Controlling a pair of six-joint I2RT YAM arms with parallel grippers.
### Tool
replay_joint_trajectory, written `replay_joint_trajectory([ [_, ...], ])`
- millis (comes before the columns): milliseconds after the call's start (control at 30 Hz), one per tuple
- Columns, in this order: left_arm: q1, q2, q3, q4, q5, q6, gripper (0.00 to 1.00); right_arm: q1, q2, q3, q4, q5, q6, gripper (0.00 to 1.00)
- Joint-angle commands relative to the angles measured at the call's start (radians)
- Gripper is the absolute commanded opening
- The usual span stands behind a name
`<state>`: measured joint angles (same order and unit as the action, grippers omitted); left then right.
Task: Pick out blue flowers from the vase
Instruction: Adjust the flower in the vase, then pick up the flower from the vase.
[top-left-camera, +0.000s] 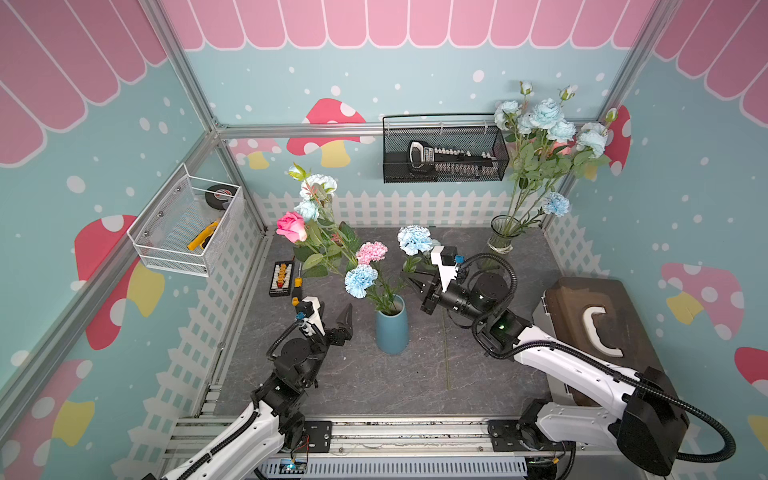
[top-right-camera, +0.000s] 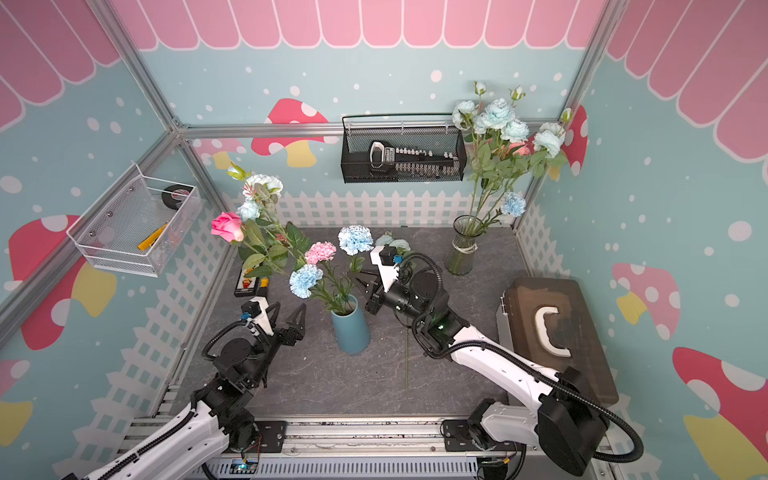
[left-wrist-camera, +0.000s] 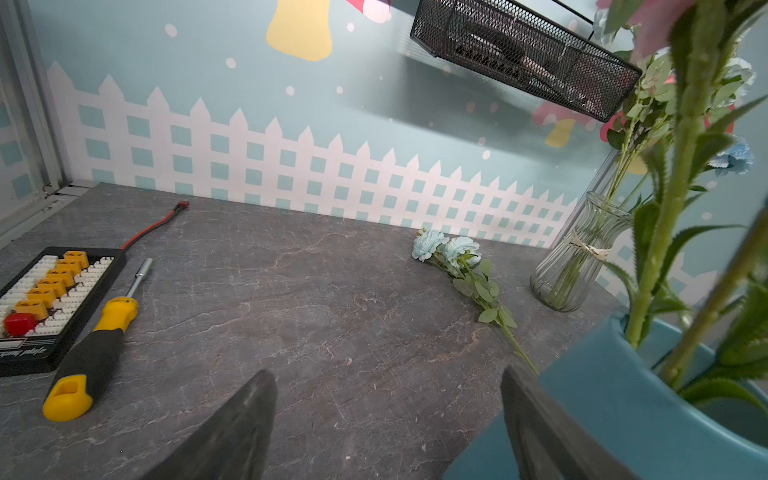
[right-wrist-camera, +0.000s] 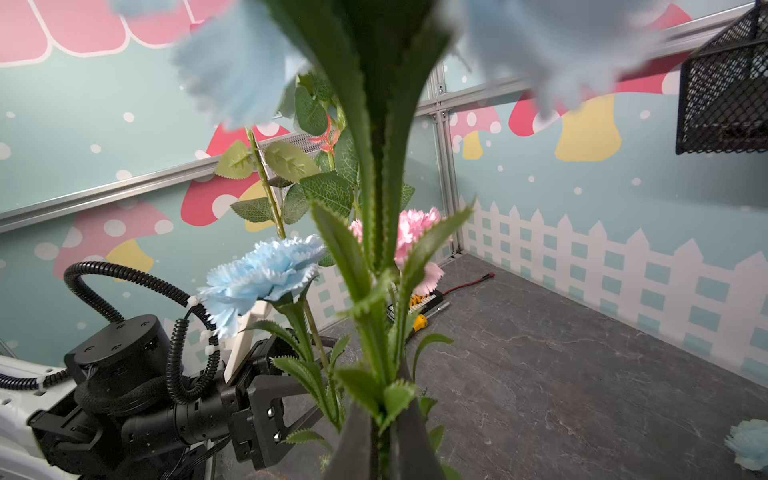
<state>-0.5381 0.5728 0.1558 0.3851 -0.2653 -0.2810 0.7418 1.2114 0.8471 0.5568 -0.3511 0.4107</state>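
Right pincer (right-wrist-camera: 381, 438) clenched on green stem of blue flower (top-left-camera: 414, 240). Bloom sits high, just right of blue vase (top-left-camera: 392, 328) at middle of desk (top-left-camera: 365, 386). Second blue flower (top-left-camera: 360, 281) stands in vase with pink flower (top-left-camera: 371, 252) and rose (top-left-camera: 291, 226). Left pincer (top-left-camera: 334, 319) released, holds nothing, just beside vase. More blue flowers (top-left-camera: 548, 120) in glass vase (top-left-camera: 504, 239), far right corner. Blue sprig (left-wrist-camera: 449, 251) lies flat near it.

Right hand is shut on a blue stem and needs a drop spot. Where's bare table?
Bare table: the front strip between blue vase, front rail and the lying sprig; also the back middle along the fence, between screwdriver and that sprig. Crowded: the right side, with glass vase and brown case.
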Motion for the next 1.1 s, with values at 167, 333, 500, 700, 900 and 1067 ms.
replay_joint_trajectory([
  [167,0.004,-0.008,-0.01,-0.004,0.012,-0.006,0.85,0.007,0.013,0.047,-0.131,-0.005,-0.043,0.05],
  [333,0.004,-0.008,-0.01,-0.004,0.012,-0.006,0.85,0.006,0.067,0.049,-0.16,0.0,-0.044,0.1],
  [500,0.004,-0.009,-0.01,-0.004,0.013,-0.006,0.85,0.007,0.094,0.064,-0.197,0.004,-0.053,0.22],
  [700,0.004,-0.006,-0.01,-0.004,0.012,-0.006,0.85,0.007,0.011,0.059,-0.28,0.024,-0.062,0.49],
  [900,0.004,-0.002,-0.008,-0.002,0.014,-0.006,0.85,0.007,-0.156,-0.024,-0.35,0.052,-0.057,0.53],
  [1067,0.004,0.003,-0.006,-0.003,0.012,-0.006,0.85,0.007,-0.233,-0.101,-0.367,0.032,-0.025,0.54],
])
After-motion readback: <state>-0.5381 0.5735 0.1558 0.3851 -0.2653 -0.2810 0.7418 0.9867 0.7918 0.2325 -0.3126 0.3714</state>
